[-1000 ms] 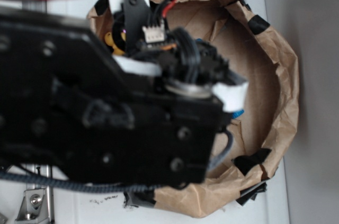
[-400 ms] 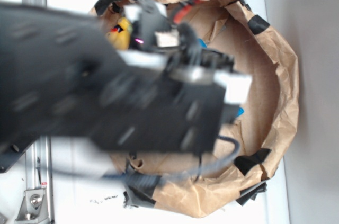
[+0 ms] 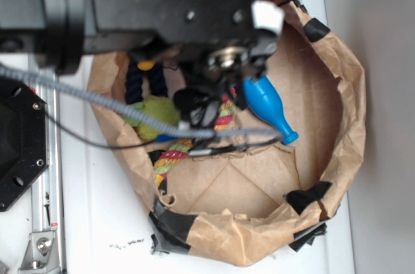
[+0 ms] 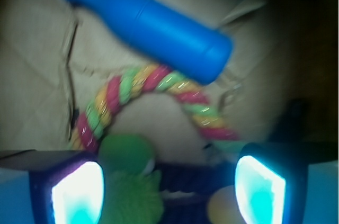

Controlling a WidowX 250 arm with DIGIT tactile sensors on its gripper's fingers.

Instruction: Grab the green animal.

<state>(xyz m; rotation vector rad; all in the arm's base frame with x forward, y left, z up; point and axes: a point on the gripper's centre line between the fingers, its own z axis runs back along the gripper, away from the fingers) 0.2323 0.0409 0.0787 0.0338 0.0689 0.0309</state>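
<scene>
The green animal [image 4: 132,179], a fuzzy lime-green plush with a smoother darker green end, lies low in the wrist view, just inside my left finger [image 4: 79,195]. My gripper [image 4: 169,189] is open, its two lit pads wide apart, with the plush between them on the left side. From outside, the green animal [image 3: 155,115] rests in the left part of the paper basket [image 3: 343,92], and my gripper [image 3: 202,107] hangs close to its right, partly hidden by cables.
A blue plastic bottle [image 4: 153,28] lies beyond the multicoloured rope [image 4: 148,89], which curves ahead of the fingers. A dark blue rope [image 3: 136,83] and a yellowish object [image 4: 225,208] sit near the plush. Crumpled basket walls ring everything.
The arm has swung toward the top of the exterior view, uncovering the green plush, the rope and the blue bottle that it hid before.
</scene>
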